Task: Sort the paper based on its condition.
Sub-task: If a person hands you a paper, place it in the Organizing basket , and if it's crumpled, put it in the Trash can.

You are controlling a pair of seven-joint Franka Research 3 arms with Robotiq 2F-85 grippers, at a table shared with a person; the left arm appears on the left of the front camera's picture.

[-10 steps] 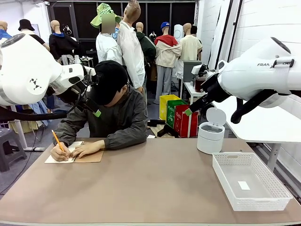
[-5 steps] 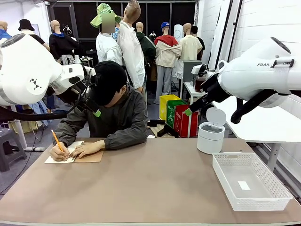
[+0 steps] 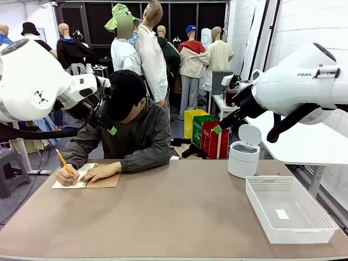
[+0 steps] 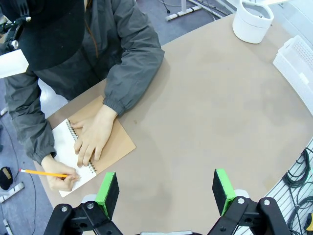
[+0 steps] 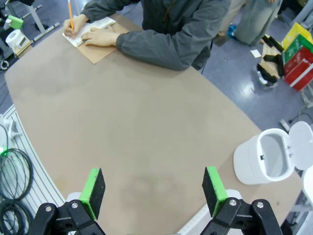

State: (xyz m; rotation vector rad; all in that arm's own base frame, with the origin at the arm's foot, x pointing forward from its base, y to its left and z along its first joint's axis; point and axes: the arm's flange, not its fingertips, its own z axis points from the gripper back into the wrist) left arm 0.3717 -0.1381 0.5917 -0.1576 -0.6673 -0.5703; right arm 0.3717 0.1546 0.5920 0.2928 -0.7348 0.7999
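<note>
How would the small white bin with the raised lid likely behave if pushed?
The bin looks like thin plastic and its inside appears empty from the right wrist view, so it is probably light and would slide on the smooth table. Its lid stands open above the rim, so a high push might tip it.

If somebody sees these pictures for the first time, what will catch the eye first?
A person at the far left of the table bends over a notebook and writes in it with a yellow pencil. The robot's left hand and right hand hang open above the table. On the right stand a white basket and, behind it, a white bin with its lid up.
</note>
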